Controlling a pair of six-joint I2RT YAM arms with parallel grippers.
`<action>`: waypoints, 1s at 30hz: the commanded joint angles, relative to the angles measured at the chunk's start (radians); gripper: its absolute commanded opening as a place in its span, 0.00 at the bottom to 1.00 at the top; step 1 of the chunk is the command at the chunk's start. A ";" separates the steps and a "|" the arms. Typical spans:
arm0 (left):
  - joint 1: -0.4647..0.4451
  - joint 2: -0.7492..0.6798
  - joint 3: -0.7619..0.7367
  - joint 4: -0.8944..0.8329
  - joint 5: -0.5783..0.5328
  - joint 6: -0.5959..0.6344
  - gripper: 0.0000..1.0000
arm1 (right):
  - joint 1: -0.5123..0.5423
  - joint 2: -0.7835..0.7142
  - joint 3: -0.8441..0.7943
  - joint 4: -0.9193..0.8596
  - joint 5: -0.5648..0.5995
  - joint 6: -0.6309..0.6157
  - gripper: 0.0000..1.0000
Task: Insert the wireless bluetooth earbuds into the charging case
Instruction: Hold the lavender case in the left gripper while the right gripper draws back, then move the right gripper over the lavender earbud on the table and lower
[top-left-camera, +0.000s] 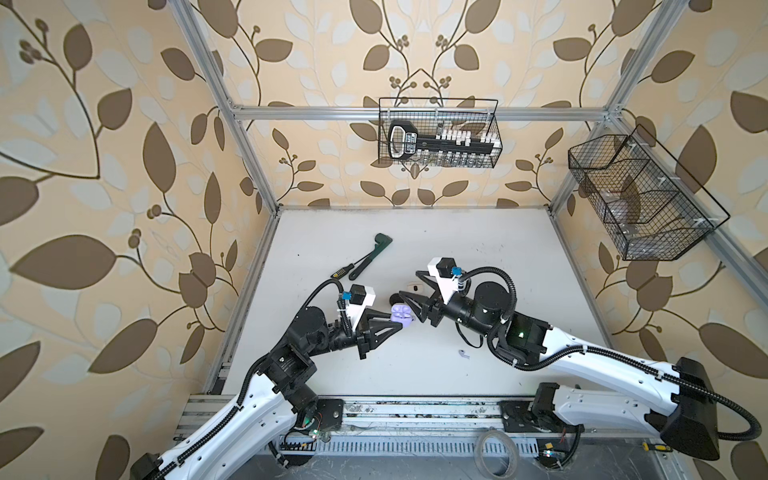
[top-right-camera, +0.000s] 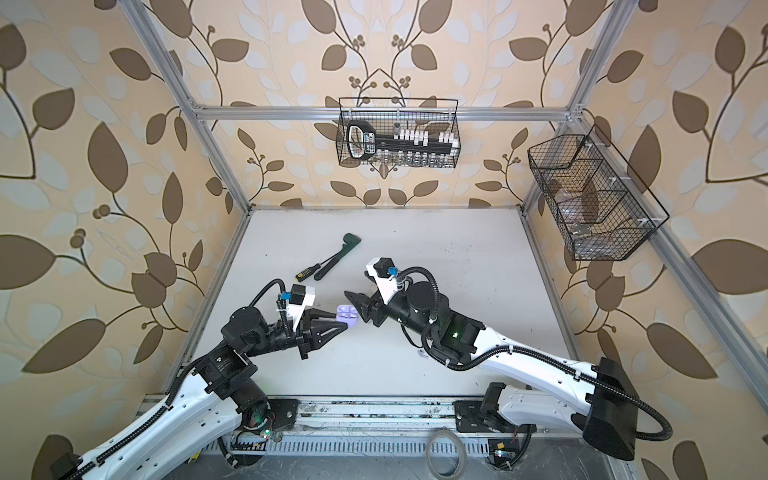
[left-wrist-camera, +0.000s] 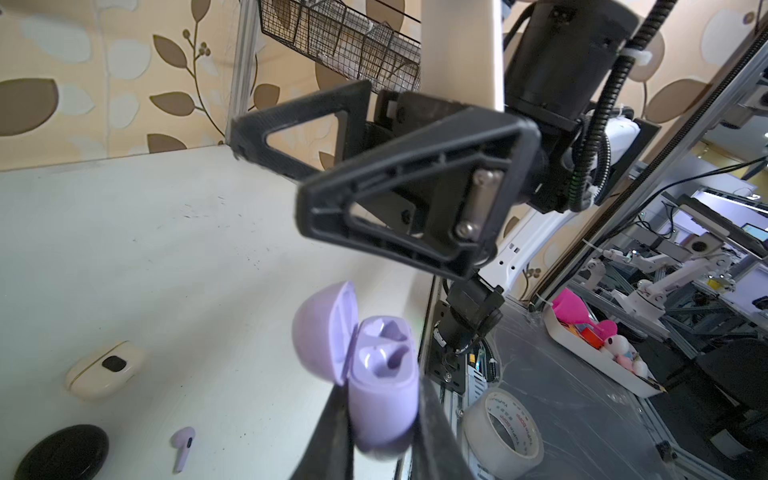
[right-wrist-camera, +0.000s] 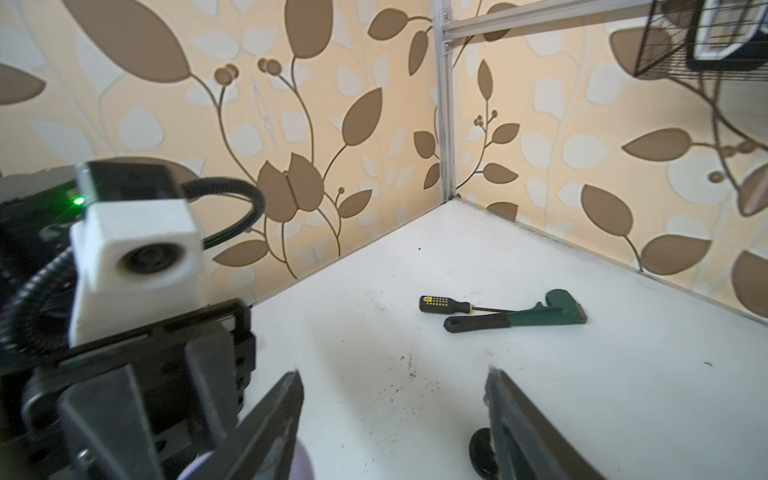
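The left gripper (top-left-camera: 397, 321) is squeezing the purple charging case (left-wrist-camera: 384, 395) and holding it over the middle of the desk (top-left-camera: 498, 249). The lid is open, so a bud can go in. The right gripper (right-wrist-camera: 392, 374) is hanging close by with its jaws wide apart, holding nothing. One purple earbud (left-wrist-camera: 183, 446) is lying near the front edge. I am counting three cases: the purple one, a cream case (left-wrist-camera: 104, 370) and a black case (left-wrist-camera: 62, 453). Two tools are lying toward the back: a screwdriver (right-wrist-camera: 440, 305) and a scraper (right-wrist-camera: 519, 318).

Red print inside tape roll (left-wrist-camera: 513, 417), label on basket tool (top-left-camera: 415, 143), both illegible
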 joint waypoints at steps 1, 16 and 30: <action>-0.006 -0.026 0.017 0.030 0.027 0.037 0.00 | -0.003 -0.010 0.031 -0.048 0.082 0.041 0.71; -0.006 -0.106 -0.053 0.063 -0.258 0.094 0.00 | -0.040 -0.024 0.045 -0.375 0.374 0.389 0.74; 0.049 -0.122 -0.110 0.009 -0.390 0.113 0.00 | -0.047 0.333 0.110 -0.573 0.298 0.585 0.67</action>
